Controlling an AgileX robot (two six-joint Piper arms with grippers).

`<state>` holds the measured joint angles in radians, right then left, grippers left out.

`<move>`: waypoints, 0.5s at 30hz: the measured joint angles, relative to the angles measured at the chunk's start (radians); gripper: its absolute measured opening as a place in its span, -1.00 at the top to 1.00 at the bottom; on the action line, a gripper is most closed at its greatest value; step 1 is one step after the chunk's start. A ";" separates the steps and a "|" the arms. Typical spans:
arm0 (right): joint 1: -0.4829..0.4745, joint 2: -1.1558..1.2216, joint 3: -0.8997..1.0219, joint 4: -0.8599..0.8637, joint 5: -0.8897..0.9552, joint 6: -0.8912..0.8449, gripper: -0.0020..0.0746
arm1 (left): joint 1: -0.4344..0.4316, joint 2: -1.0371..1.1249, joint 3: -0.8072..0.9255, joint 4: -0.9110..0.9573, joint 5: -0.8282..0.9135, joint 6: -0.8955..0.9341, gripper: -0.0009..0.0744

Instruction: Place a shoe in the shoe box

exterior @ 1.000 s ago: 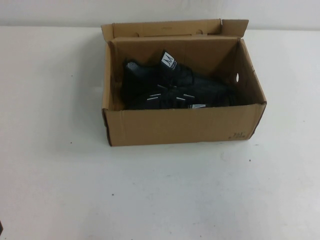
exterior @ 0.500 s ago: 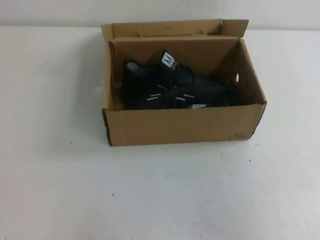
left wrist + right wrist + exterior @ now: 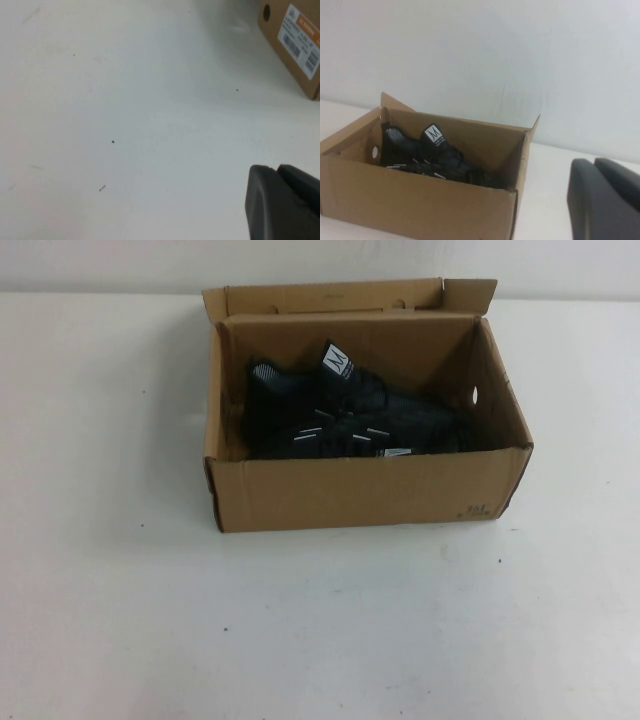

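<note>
Shoe [image 3: 340, 410] lies lengthwise in shoe box [image 3: 360, 495]; left pincer [image 3: 282, 200], right pincer [image 3: 605, 200] closed, empty.

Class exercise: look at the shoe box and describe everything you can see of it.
The shoe box is plain brown corrugated cardboard, open, its attached lid flap standing up at the far edge. One end wall has a small round hole; the other end carries a white and orange label. It sits flat on the white table with black shoes inside. Neither hand touches it.
</note>
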<state>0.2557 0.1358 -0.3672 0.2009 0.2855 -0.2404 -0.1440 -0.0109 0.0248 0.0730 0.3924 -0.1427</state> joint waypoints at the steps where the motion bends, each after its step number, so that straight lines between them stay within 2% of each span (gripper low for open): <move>1: 0.000 0.000 0.000 0.000 0.000 0.000 0.99 | 0.000 0.000 0.000 0.000 0.000 0.000 0.98; 5: -0.002 -0.002 0.003 -0.003 0.002 0.000 0.99 | 0.000 0.000 0.000 0.000 0.000 0.000 0.98; 10: -0.004 -0.020 0.063 -0.122 0.002 0.005 0.99 | 0.000 0.000 0.000 0.000 0.000 0.000 0.98; 15: -0.008 -0.030 0.182 -0.234 0.002 0.202 0.99 | 0.000 0.000 0.000 0.000 0.000 0.000 0.98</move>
<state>0.2474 0.1056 -0.1856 -0.0327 0.2872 -0.0386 -0.1440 -0.0109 0.0248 0.0730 0.3924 -0.1427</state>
